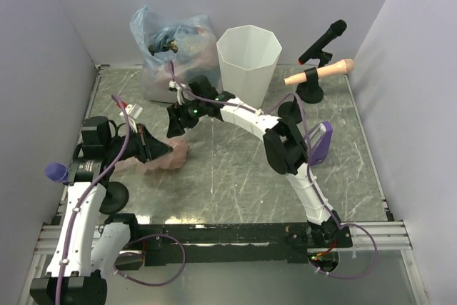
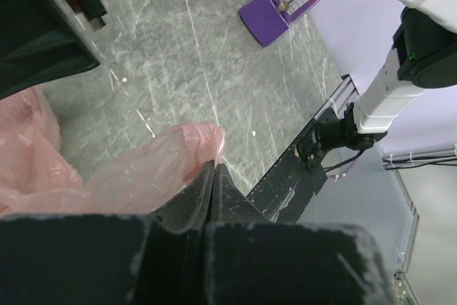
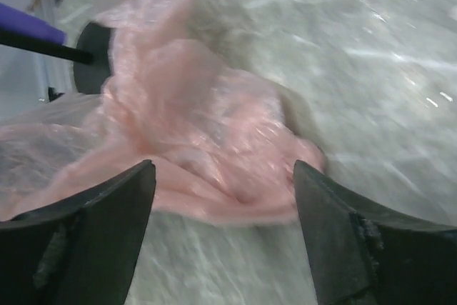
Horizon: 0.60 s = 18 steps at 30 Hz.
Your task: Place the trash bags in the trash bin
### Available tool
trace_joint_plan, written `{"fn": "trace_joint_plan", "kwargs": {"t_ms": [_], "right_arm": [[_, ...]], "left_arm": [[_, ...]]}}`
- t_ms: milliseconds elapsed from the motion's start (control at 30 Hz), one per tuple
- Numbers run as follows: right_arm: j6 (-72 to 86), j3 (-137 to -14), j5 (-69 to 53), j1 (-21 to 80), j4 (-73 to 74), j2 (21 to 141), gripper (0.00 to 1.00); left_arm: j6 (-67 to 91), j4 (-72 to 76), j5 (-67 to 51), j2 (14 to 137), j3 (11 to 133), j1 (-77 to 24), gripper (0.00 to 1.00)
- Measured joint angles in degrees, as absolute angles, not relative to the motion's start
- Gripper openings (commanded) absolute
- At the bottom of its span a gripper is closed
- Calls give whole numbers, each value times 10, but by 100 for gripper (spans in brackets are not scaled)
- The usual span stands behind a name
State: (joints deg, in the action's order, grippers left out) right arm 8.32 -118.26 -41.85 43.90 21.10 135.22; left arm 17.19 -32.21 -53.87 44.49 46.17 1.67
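A crumpled pink plastic trash bag (image 1: 170, 156) lies on the grey marbled worktop (image 1: 235, 176), left of centre and well apart from the bin. The left hand (image 2: 214, 167) has its two dark fingers (image 2: 193, 194) pressed together, and the bag's thin film gathers right at their tips, so it looks pinched between them. In the top view this left hand (image 1: 150, 148) sits at the bag's left side, well above the worktop.

The right arm reaches across from the other side, and the right hand (image 1: 177, 125) hangs just above the far edge of the same bag. Its wrist view shows the right hand (image 3: 223, 169) with fingers (image 3: 107, 219) spread wide apart and the bunched pink plastic (image 3: 193, 126) below and between them. That view is blurred, and I cannot tell whether either finger touches the film.

The white faceted plastic trash bin (image 1: 248, 62) stands upright at the back of the worktop, mouth open. Just to its left sits a stuffed clear-bluish plastic bag (image 1: 168, 48), bulging with mixed contents. To the bin's right stand a black microphone (image 1: 325, 39) on a stand and a peach-coloured handle-like object (image 1: 325, 72). A flat purple device (image 1: 319, 141) lies near the right arm's elbow.
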Motion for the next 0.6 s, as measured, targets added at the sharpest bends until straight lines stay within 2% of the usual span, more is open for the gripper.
{"fn": "trace_joint_plan", "kwargs": {"t_ms": [67, 167, 333, 367, 433, 600], "right_arm": [[74, -1162, -399, 434, 218, 1335, 91], [67, -1117, -386, 429, 226, 1303, 91], [71, -1084, -375, 443, 236, 1298, 89], [74, -1077, -375, 448, 238, 1299, 85], [81, -1064, -375, 459, 240, 1299, 67], [92, -1040, -375, 477, 241, 1299, 10]], "left_arm": [[162, -344, -536, 445, 480, 17, 1], [136, -380, -535, 445, 520, 17, 1], [112, -409, -521, 436, 537, 17, 1], [109, -415, -515, 436, 537, 17, 0], [102, -423, -502, 434, 537, 17, 1], [97, -430, -433, 450, 556, 17, 1]]}}
